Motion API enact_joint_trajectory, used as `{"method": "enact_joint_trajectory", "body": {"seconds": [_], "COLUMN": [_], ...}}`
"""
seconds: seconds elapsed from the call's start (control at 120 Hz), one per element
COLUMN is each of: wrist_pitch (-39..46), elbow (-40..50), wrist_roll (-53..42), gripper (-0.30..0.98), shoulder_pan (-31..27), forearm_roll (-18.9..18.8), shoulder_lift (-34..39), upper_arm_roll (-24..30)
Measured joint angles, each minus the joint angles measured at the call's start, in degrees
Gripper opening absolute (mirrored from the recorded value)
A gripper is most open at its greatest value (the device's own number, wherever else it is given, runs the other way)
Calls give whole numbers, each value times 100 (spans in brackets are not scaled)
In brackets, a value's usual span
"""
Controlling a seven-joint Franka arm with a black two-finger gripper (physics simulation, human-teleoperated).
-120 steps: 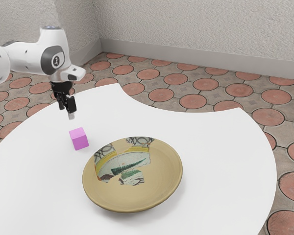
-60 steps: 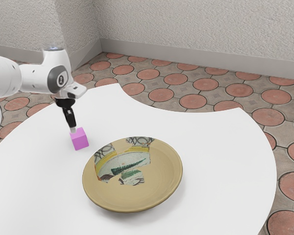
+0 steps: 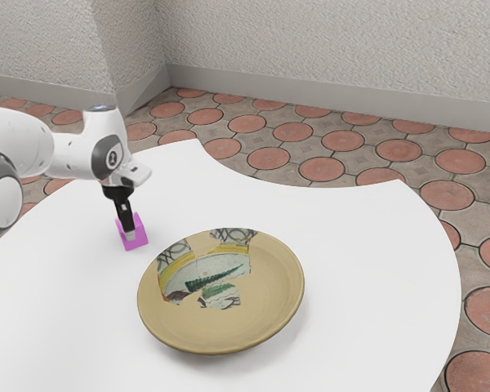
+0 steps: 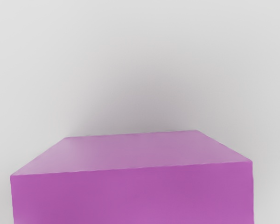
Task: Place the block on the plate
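Lying near the plate (image 3: 265, 294), the block (image 3: 141, 238) is partly behind the hand (image 3: 130, 233), grip unclear.

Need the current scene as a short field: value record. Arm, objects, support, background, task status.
arm: white, black pincer lowered at the block
object_1: magenta cube-shaped block, on the table, beside the plate, not touching it
object_2: round tan plate, patterned patches with yellow and green, nothing on it
support: white table with curved edges
background: floor of round reddish tiles in grey-brown paving; textured pale wall
grasp: cannot tell
task_status: block not yet on plate
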State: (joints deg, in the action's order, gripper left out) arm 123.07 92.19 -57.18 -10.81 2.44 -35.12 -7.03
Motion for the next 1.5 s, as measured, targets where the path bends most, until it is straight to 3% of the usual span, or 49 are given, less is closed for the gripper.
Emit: {"method": "enact_joint_trajectory", "body": {"seconds": [0.125, 0.275, 0.475, 0.933, 1.125, 1.5], "wrist_pitch": [82, 140, 122, 5, -215, -349], "elbow": [4, 3, 63, 1514, 1716, 1975], "wrist_roll": [-37, -67, -91, -78, -14, 108], "gripper": [66, 40, 41, 41, 41, 41], "shoulder_pan": [0, 7, 56, 949, 1438, 1682], "forearm_roll": [2, -6, -24, -25, 17, 150], "shoulder_lift": [-59, -66, 174, 2336, 2533, 2264], "upper_arm_roll": [2, 7, 12, 53, 76, 822]}}
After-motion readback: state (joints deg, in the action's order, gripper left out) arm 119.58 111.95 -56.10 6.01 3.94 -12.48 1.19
